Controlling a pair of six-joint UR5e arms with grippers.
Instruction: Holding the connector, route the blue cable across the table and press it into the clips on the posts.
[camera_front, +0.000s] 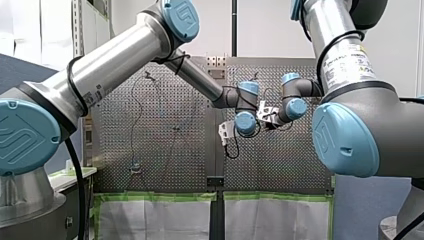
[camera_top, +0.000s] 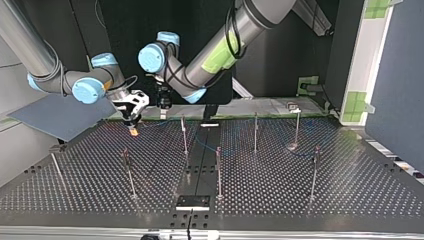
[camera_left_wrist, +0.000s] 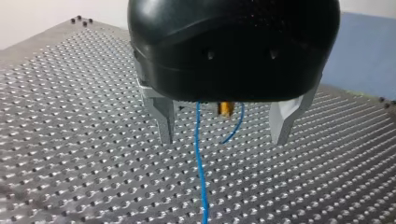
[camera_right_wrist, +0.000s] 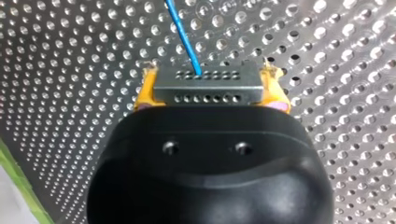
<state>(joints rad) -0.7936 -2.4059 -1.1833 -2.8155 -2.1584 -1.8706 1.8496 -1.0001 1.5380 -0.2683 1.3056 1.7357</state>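
**A:** Item one, connector (camera_right_wrist: 205, 92): location and holder?

**B:** Grey block with rows of holes. It is pinched at both ends between the yellow pads (camera_right_wrist: 145, 91) of my right gripper (camera_right_wrist: 210, 74), well above the perforated table (camera_right_wrist: 70, 70), toward its far edge at the top view's left.

**A:** Item two, blue cable (camera_left_wrist: 201, 158)?

**B:** It leaves the connector, lies slack on the table and passes between the metal fingers (camera_left_wrist: 164, 116) of my left gripper (camera_left_wrist: 223, 137). Those jaws are spread and touch nothing.

**A:** Item three, posts (camera_top: 184, 135)?

**B:** Several, upright. Whether any clip holds cable is too small to tell.

**A:** Step in hand?

**B:** Early, by my judgement: connector gripped, routing hardly begun. The next move calls for carrying the connector toward the nearest post. The left jaws would close loosely on the cable to guide it, then press it down into the clip.
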